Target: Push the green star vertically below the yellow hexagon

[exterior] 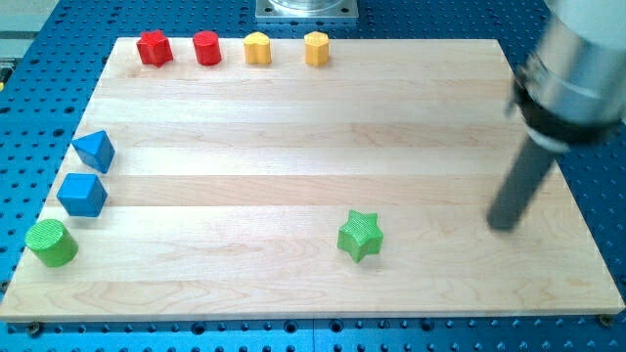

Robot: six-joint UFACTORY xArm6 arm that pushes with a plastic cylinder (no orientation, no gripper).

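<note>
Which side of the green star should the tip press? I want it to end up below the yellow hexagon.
Probably its right-hand side, pushing toward the view's left. The green star lies right of the yellow hexagon and already far below it. My tip stands apart, to the star's right.

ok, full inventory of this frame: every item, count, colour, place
red star: 1, red, top left edge
red cylinder: 1, red, right of the red star
yellow heart: 1, yellow, top row
yellow hexagon: 1, yellow, top row, rightmost
blue triangle: 1, blue, left edge
blue cube: 1, blue, below the triangle
green cylinder: 1, green, bottom left
green star: 1, green, lower middle
board: 1, light wood
my tip: 1, dark, right of the green star, apart
</note>
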